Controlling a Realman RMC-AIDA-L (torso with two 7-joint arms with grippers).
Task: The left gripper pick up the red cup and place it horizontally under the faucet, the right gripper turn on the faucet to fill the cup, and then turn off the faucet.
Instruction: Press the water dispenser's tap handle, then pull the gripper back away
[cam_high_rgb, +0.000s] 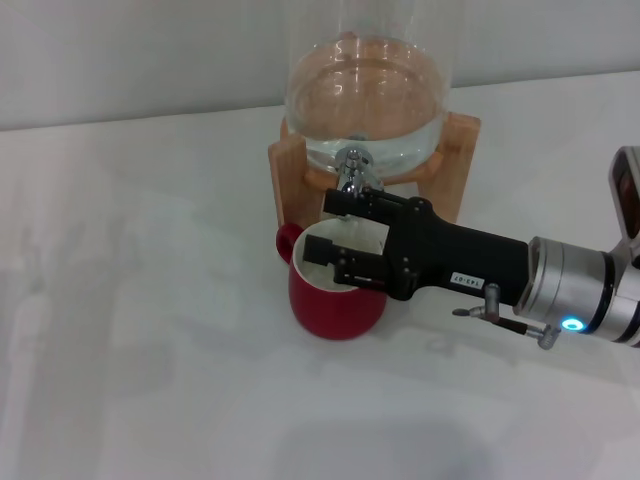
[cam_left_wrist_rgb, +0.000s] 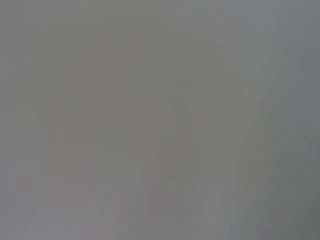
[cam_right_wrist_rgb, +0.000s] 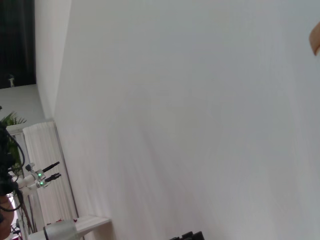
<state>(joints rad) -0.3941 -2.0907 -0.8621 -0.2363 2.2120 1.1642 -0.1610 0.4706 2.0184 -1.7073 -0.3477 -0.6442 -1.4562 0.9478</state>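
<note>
Directly beneath the faucet (cam_high_rgb: 352, 176), the red cup (cam_high_rgb: 335, 292) is standing upright, while the right gripper (cam_high_rgb: 342, 231), reaching in from the cup's right, is spreading its fingers open just in front of the faucet's lever.

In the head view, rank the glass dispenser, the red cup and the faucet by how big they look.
1. Glass dispenser, cut off at the top, still clearly largest.
2. Red cup, partly behind the right pincer.
3. Faucet, smallest.
</note>
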